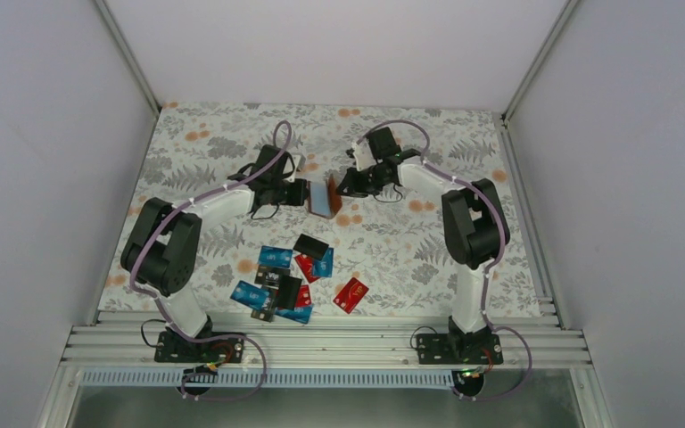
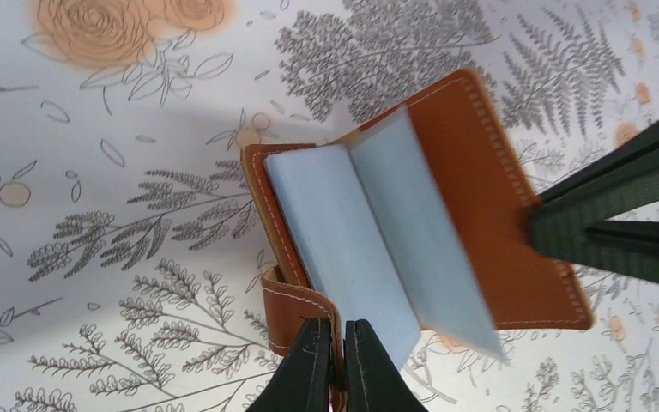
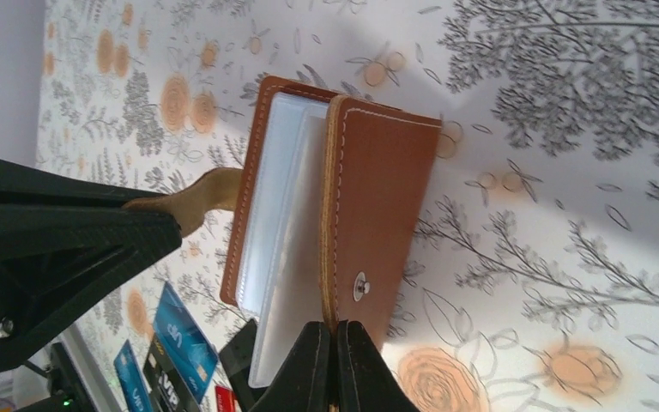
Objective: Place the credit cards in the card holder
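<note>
The reddish-brown card holder [image 1: 325, 198] is held open between both grippers above the floral table, its clear greyish sleeves fanned out. My left gripper [image 1: 304, 193] is shut on its snap strap; the left wrist view shows the jaws [image 2: 336, 339] pinching the strap beside the sleeves [image 2: 352, 232]. My right gripper [image 1: 345, 185] is shut on the edge of the other cover [image 3: 386, 197], its jaws [image 3: 335, 336] closed next to the snap stud. The credit cards, blue [image 1: 275, 257], black [image 1: 310, 244] and red [image 1: 351, 294], lie loose on the table nearer the arm bases. No card is in either gripper.
Several cards overlap in a pile [image 1: 276, 290] in front of the left arm's base; some show at the lower left of the right wrist view [image 3: 176, 343]. White walls enclose the table on three sides. An aluminium rail [image 1: 321, 343] runs along the near edge.
</note>
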